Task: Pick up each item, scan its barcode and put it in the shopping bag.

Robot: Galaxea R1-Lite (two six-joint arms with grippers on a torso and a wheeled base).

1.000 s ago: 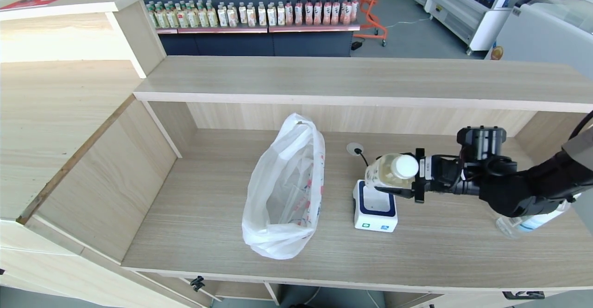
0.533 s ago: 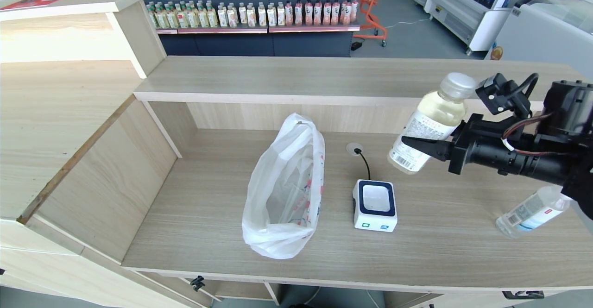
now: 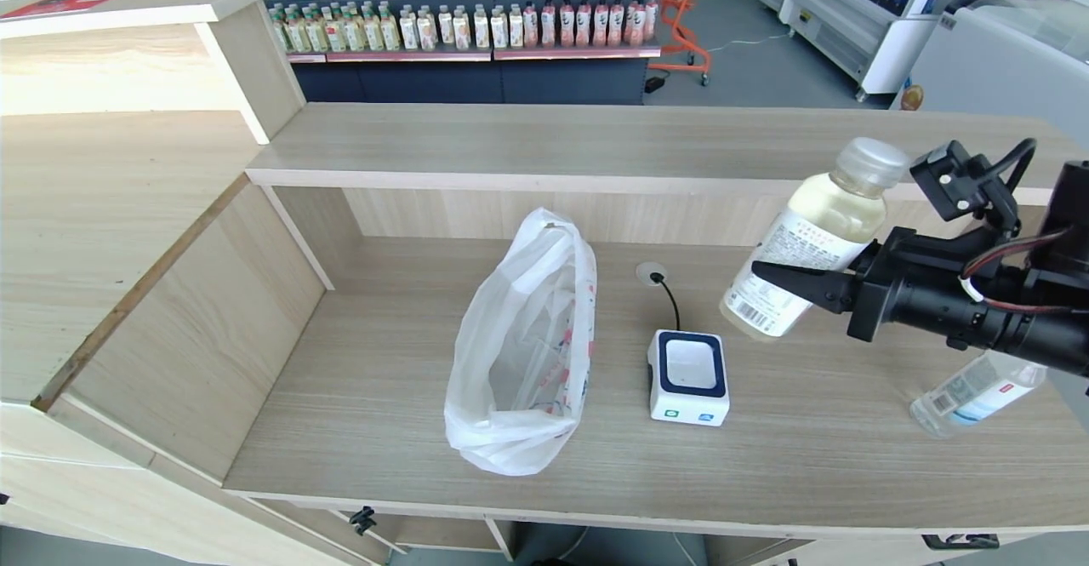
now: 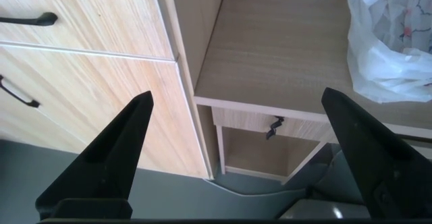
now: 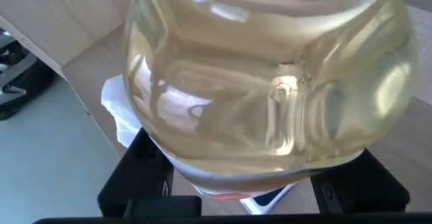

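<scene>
The right pincer (image 3: 784, 274) is clamped on a bottle (image 3: 821, 217) of pale yellow drink, held tilted in the air with its cap up and away and its barcode (image 3: 754, 311) at the low end. It hangs above the worktop (image 3: 817, 455), up and to the right of the scanner (image 3: 688, 376). The open bag (image 3: 523, 353) stands just left of the scanner. A clear bottle (image 3: 970, 396) lies at the worktop's right end. The left pincer (image 4: 236, 92) is spread wide, high off the worktop's front left corner.
</scene>
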